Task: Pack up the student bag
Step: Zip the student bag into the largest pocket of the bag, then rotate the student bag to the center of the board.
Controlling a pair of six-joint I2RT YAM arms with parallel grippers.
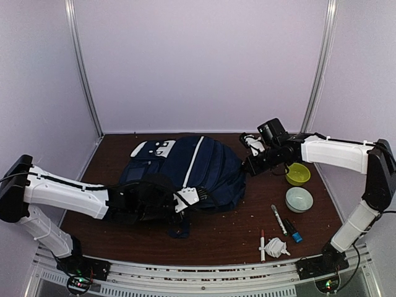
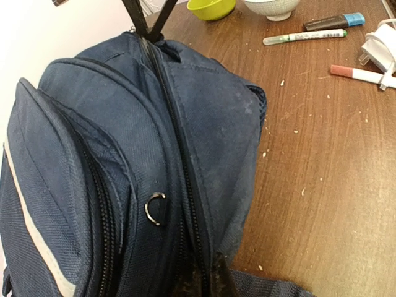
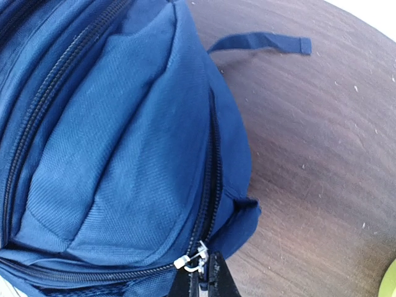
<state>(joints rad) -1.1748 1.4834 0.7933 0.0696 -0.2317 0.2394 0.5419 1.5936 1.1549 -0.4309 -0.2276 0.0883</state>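
Navy fabric fills mid-table: the student bag point(image 1: 185, 164) lies on the brown wooden table point(image 1: 216, 235), its flap w/ white patches toward the back left. Its zips run shut along every stretch the wrist views show except one, still open past the zip pull; the contents cannot be seen.

The left gripper point(image 2: 201, 281) is clenched on the bag's zip seam at the near edge. The right gripper point(image 3: 204, 278) is pinched tight on the silver zip pull point(image 3: 189, 260) at the bag's right end (its dark fingers also show at the top of the left wrist view).

Right of the bag & apart from it, a yellow-green bowl point(image 1: 297, 174) and a white bowl point(image 1: 299, 199) stand just beside each other. Toward the front edge, all on the bare tabletop, lie a white-and-green marker point(image 1: 278, 218), a black marker w/ blue cap point(image 1: 292, 232), a red-tipped marker point(image 1: 262, 244) and, just beside that one, a white charger point(image 1: 277, 247).
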